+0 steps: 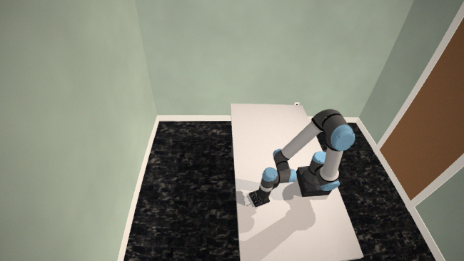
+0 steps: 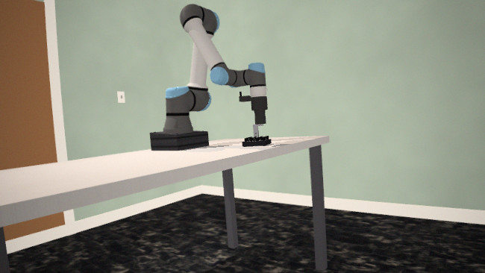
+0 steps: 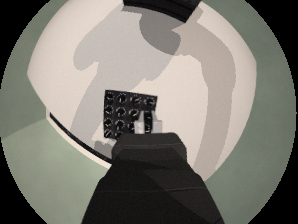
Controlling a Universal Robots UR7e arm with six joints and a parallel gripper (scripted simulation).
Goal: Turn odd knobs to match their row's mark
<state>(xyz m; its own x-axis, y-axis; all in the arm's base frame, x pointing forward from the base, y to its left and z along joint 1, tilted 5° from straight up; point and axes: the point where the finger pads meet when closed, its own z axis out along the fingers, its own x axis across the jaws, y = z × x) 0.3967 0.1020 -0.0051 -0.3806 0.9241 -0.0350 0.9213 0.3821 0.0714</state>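
The black knob box [image 1: 257,200] [image 2: 257,142] [image 3: 119,111] stands on the white table [image 1: 268,125] [image 2: 149,164] near its left edge. My gripper [image 1: 261,200] [image 2: 256,134] [image 3: 147,116] points straight down onto the box. In the wrist view its two fingers straddle one knob on the right side of the box, and they look shut on it. The knob's name and its white line are too small to read. The other knobs show only as small dark rounds with faint marks.
The arm's black base [image 1: 314,182] [image 2: 179,139] stands on the table to the right of the box. The table's edge [image 3: 73,132] runs close beside the box, with dark floor [image 1: 185,178] below.
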